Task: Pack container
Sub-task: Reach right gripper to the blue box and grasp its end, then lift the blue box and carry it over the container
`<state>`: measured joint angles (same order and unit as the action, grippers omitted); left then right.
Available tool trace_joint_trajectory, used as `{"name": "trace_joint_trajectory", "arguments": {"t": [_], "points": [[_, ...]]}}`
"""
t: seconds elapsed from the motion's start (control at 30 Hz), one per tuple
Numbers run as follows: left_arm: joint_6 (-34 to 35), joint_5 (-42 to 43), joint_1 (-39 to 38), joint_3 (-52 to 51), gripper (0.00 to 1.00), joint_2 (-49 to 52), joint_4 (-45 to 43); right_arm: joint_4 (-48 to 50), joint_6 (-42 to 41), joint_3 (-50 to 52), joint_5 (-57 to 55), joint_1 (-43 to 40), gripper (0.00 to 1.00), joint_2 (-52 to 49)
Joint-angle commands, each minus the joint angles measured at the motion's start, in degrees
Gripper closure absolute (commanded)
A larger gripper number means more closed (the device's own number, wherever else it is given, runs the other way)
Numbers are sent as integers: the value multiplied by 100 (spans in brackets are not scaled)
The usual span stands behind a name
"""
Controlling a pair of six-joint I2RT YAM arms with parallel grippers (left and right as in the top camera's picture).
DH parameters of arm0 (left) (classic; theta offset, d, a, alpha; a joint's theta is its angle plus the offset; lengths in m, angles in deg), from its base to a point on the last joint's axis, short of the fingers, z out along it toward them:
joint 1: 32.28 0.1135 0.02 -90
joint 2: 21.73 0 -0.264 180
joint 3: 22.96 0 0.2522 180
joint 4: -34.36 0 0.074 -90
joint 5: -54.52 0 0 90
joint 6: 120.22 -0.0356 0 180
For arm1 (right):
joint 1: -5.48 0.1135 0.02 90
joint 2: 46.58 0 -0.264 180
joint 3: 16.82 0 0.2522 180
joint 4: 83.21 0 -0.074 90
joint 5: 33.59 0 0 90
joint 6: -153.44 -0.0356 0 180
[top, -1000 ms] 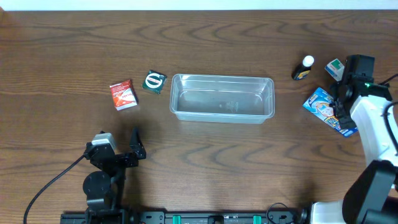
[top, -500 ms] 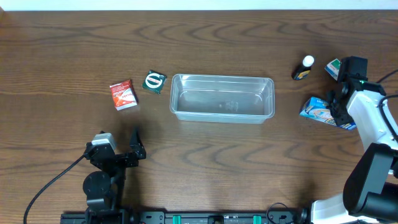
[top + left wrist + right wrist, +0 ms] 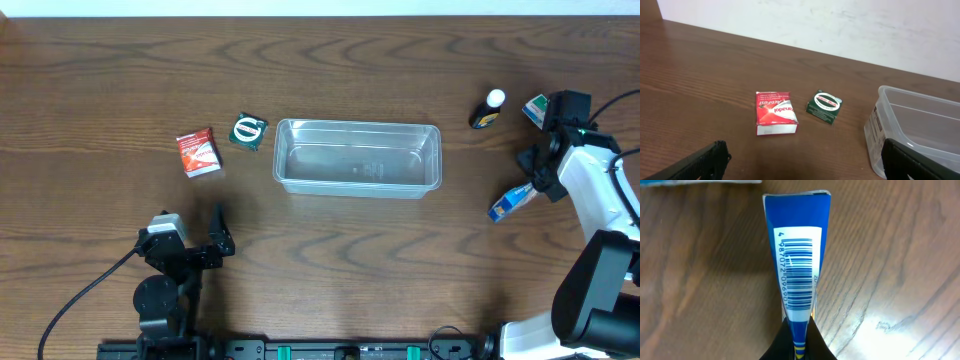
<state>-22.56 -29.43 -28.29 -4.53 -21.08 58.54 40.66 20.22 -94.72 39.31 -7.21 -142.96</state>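
— Starting with the biggest thing, where does the container [image 3: 357, 157] sit on the wooden table [image 3: 100, 80]?

— Around the middle, long side running left to right. Nothing seems to be in it. The right gripper [image 3: 533, 178] is well off to its right, a little nearer than the tub.

— And what is that gripper doing?

— It is clamped on a flat blue packet [image 3: 799, 255]. In the wrist view the packet stands edge-on with its barcode showing, pinched at one end only. The left gripper [image 3: 802, 162] is held up at the near left with its fingers spread wide and nothing between them.

— So what could go wrong?

— The grip takes only one end, so I judge the packet may swing or slide out on a quick move to the left. Its free end droops, so it could also catch the tub's rolled rim and tip outside, or shove the light tub along the table.

— What about the smaller things?

— A red Panadol box [image 3: 775, 120] and a small green box [image 3: 824, 106] lie left of the container, well away from the right arm. The small dark bottle [image 3: 488, 110] stands upright, far of the gripper, and a wide arc could topple it.
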Motion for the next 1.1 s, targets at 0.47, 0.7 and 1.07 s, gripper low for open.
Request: {"name": "trace_joint_trajectory", "arguments": {"t": [0.47,0.7,1.07], "points": [[-15,63,22,-83,2,-4,197,317,5281,-146,2328,649,99,2245],[-15,63,22,-83,2,-4,197,1145,7578,-146,2420,2365,99,2870],[-15,63,22,-83,2,-4,197,1386,11167,-142,2398,3825,99,1941]]}}
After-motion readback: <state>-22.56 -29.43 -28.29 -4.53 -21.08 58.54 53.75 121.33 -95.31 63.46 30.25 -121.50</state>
